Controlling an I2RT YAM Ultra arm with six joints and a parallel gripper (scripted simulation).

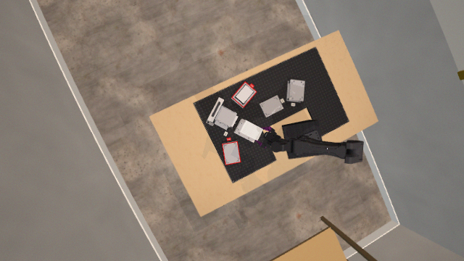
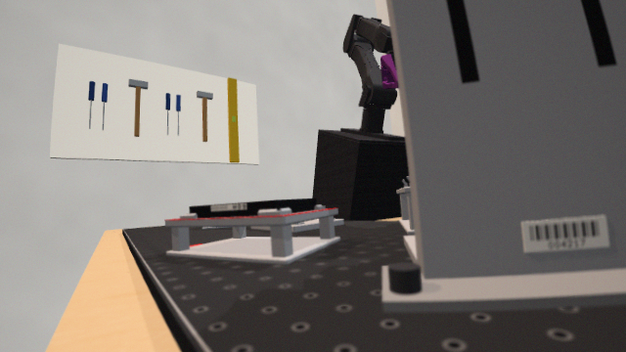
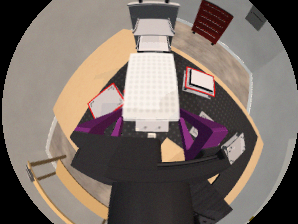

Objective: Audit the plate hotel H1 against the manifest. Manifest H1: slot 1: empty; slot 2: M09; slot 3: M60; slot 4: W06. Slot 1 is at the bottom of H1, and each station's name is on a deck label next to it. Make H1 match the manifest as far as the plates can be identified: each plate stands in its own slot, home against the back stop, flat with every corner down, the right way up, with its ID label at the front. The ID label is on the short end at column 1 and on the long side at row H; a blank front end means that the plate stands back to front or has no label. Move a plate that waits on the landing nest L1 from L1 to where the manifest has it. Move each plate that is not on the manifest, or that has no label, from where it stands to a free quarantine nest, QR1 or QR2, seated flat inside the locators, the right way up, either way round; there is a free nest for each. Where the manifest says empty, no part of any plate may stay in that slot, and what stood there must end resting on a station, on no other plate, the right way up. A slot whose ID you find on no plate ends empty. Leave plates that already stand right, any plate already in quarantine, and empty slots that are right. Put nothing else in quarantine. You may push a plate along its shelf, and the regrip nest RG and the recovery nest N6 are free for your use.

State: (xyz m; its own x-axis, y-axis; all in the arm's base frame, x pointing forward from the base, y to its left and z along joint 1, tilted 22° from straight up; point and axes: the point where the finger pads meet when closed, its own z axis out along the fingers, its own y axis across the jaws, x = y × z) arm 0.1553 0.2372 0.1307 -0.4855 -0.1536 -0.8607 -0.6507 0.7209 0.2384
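Note:
The plate hotel H1 point(image 1: 225, 117) point(image 3: 154, 11) stands on the black deck; in the exterior view its grey wall point(image 2: 489, 147) fills the right side. A white well plate point(image 1: 248, 130) point(image 3: 153, 83) hangs lengthwise between the hotel's front and my wrist, clear of the shelves. My gripper point(image 1: 263, 136) point(image 3: 150, 111) has its purple fingers on either side of the plate's near end and is shut on it across its width. The label on the plate's near end is too small to read. The hotel's lower slots are hidden.
Two red-rimmed quarantine nests flank the hotel: one point(image 1: 243, 94) point(image 3: 200, 83) point(image 2: 254, 220) shows a white inside, the other point(image 1: 231, 153) point(image 3: 107, 102) a grey one. Two grey nests point(image 1: 271, 106) point(image 1: 295, 90) lie further back. The arm's black base point(image 1: 301, 130) point(image 2: 359, 176) stands behind my wrist.

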